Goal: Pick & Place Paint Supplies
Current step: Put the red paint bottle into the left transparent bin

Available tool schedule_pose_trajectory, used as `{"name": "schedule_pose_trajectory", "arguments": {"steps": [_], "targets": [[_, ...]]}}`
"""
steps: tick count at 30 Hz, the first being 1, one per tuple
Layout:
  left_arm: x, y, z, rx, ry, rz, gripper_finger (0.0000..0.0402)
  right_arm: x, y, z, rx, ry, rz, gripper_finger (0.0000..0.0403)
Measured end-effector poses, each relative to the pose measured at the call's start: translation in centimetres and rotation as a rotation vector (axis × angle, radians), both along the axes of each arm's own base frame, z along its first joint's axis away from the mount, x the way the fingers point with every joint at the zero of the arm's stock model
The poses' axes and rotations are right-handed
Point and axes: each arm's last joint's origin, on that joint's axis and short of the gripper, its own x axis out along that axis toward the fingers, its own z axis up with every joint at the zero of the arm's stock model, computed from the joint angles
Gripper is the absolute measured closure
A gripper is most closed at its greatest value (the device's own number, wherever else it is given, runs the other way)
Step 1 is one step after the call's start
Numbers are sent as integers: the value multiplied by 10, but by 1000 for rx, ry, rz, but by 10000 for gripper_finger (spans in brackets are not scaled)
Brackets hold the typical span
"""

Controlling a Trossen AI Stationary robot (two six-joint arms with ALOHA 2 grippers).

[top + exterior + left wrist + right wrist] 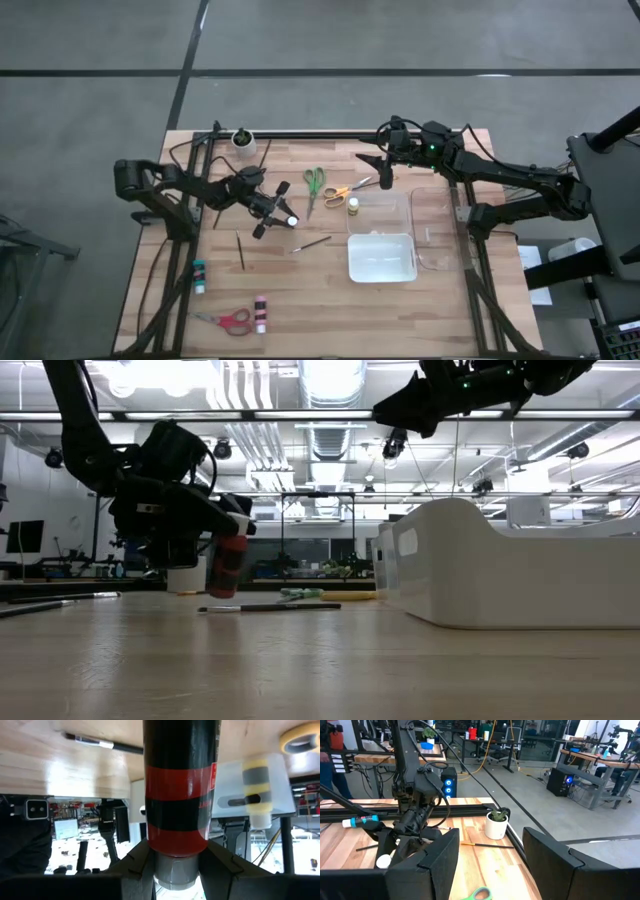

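Your left gripper has its jaws clamped on the red paint bottle above the tabletop; carry it level to the white tray, while the right gripper hangs open.

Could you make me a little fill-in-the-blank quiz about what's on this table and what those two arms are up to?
1. The left gripper is holding a red and black paint ____ above the table.
2. The right gripper hangs with its fingers ____, holding nothing.
3. The red scissors lie next to a paint bottle near the table's ____ edge.
4. The green scissors lie beside a pair with ____ handles.

Missing words: bottle; open; front; yellow
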Motion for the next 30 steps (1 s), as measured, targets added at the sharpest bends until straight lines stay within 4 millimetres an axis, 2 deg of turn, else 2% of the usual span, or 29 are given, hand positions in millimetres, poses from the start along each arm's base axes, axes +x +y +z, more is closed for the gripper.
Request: {"name": "schedule_pose_trajectory", "arguments": {"steps": [15, 20, 30], "targets": [[1, 3, 3, -6, -26, 47, 283, 0, 0, 0, 0, 0, 0, 186], [-4, 1, -1, -75, 26, 83, 283, 0, 0, 0, 0, 0, -1, 186], [-9, 0, -6, -78, 46, 111, 283, 0, 0, 0, 0, 0, 0, 186]]}}
